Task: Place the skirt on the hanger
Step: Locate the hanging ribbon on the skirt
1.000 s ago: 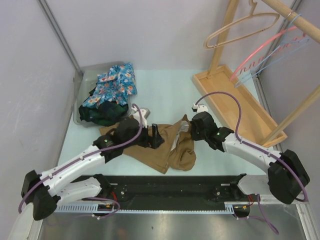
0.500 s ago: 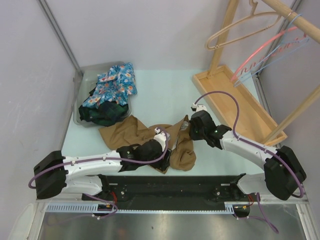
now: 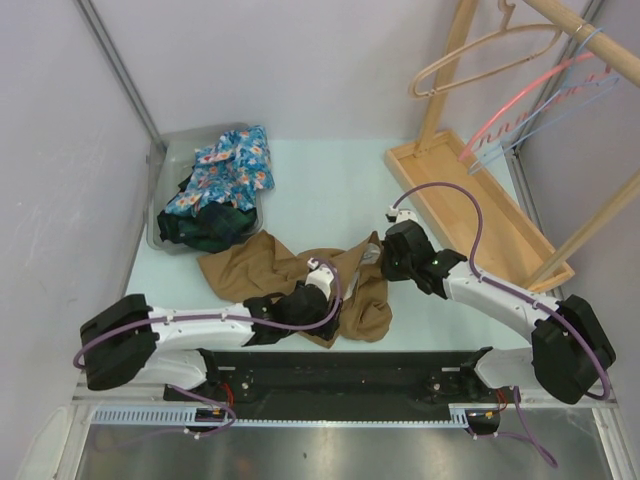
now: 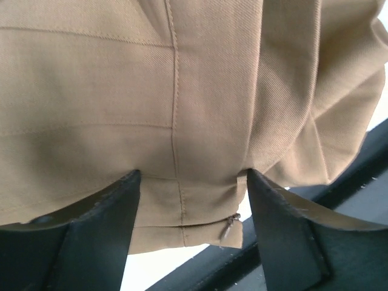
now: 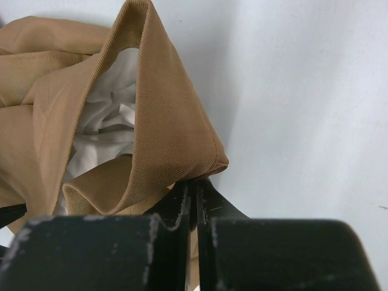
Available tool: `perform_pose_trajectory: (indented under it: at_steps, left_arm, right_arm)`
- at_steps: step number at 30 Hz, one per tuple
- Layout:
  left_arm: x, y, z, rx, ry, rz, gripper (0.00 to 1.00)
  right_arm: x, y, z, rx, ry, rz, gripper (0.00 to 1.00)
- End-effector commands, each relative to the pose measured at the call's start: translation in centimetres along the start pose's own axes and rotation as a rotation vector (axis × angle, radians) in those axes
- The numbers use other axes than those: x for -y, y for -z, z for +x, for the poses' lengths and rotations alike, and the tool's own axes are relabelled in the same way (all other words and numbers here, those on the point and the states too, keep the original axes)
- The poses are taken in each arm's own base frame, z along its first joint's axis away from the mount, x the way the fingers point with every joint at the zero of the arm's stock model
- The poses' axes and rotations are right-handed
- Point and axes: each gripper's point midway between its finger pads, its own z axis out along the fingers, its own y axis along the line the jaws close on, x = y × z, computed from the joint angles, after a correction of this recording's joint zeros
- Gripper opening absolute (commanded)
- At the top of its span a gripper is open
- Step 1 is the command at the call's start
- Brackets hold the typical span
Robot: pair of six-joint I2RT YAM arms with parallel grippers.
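Observation:
The tan skirt lies crumpled on the table in front of both arms. My left gripper is low at its near edge, open. In the left wrist view its dark fingers straddle the skirt's seamed hem beside a small zipper pull. My right gripper is shut on the skirt's right edge; in the right wrist view the jaws pinch a folded band of the skirt, with white lining showing. A wooden hanger hangs on the rack at the back right.
A grey bin of floral and dark clothes sits at the back left. The rack's wooden base tray lies at the right, with a pink hanger and a blue hanger above it. A black rail runs along the near edge.
My left arm has swung from the skirt's left part down to its near edge, and its jaws have narrowed a little. The right gripper has stayed shut on the skirt.

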Motion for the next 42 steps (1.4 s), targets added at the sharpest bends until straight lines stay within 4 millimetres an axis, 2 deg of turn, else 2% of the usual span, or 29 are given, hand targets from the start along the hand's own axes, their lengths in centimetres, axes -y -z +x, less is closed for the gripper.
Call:
perform_pose_trajectory:
  at_steps: [1,3,5,8,9,11,12,16,17,18,20,23,26,28,32,33,34,37,42]
  left_arm:
    - [1.1,0.8,-1.0,0.066,0.041,0.073,0.76]
    - [0.7,0.6,-0.4,0.046,0.030,0.053,0.74]
    - [-0.3,0.1,1.0,-0.009,-0.004,0.012,0.68]
    - [-1.6,-0.3,2.3,-0.056,-0.038,-0.047,0.42]
    - [-2.1,-0.2,2.0,-0.046,-0.041,-0.077,0.25]
    - [-2.8,0.3,2.0,-0.050,-0.049,-0.111,0.14]
    - [-3.6,1.0,1.1,-0.023,-0.049,-0.157,0.08]
    - [-4.5,3.6,-2.0,0.070,-0.021,-0.221,0.06]
    - [-4.3,4.4,-3.3,0.104,-0.011,-0.219,0.05]
    - [-4.7,5.1,-3.5,0.105,-0.016,-0.236,0.03]
    - [-4.8,7.0,-5.7,0.182,0.008,-0.238,0.00]
    - [-4.8,9.1,-7.7,0.258,0.021,-0.221,0.00]
    - [-5.0,10.6,-9.1,0.313,0.040,-0.222,0.00]
    - [-5.2,11.0,-9.4,0.321,0.042,-0.234,0.00]
    - [-5.5,11.8,-10.5,0.350,0.057,-0.262,0.00]
    - [-5.4,11.8,-10.7,0.354,0.057,-0.256,0.00]
    - [-5.3,11.8,-10.9,0.357,0.057,-0.256,0.00]
    - [-4.8,11.7,-11.1,0.363,0.059,-0.233,0.00]
    - [-4.9,11.5,-11.0,0.362,0.074,-0.242,0.00]
  right_arm:
    - [-0.8,1.0,-1.7,0.041,-0.033,-0.029,0.00]
    - [-0.9,1.1,-1.7,0.040,-0.039,-0.030,0.00]
    - [-0.9,1.0,-1.8,0.040,-0.043,-0.030,0.00]
    - [-1.0,1.1,-1.9,0.038,-0.043,-0.030,0.00]
    - [-0.8,1.2,-2.0,0.041,-0.044,-0.025,0.00]
    - [-0.6,1.3,-2.2,0.043,-0.045,-0.016,0.01]
    - [-0.5,1.4,-2.2,0.042,-0.045,-0.014,0.02]
    - [-0.1,1.8,-2.0,0.047,-0.032,-0.008,0.21]
    - [-0.1,1.9,-2.0,0.050,-0.029,-0.011,0.23]
    - [0.0,2.1,-2.0,0.054,-0.024,-0.013,0.24]
    - [0.1,2.5,-1.9,0.049,-0.010,-0.018,0.26]
    - [-0.2,3.4,-2.2,0.062,-0.001,-0.040,0.26]
    - [-0.5,5.1,-3.5,0.102,-0.007,-0.056,0.44]
    - [-0.7,6.6,-4.6,0.127,-0.008,-0.060,0.63]
    - [-0.8,10.0,-6.4,0.219,-0.004,-0.081,0.78]
    - [-0.8,10.3,-6.6,0.231,-0.008,-0.084,0.85]
    - [-0.9,10.4,-6.7,0.237,-0.008,-0.090,0.86]
    - [-1.2,9.5,-6.5,0.205,-0.014,-0.080,0.86]
    - [-0.6,5.3,-5.0,0.114,-0.018,0.000,0.80]
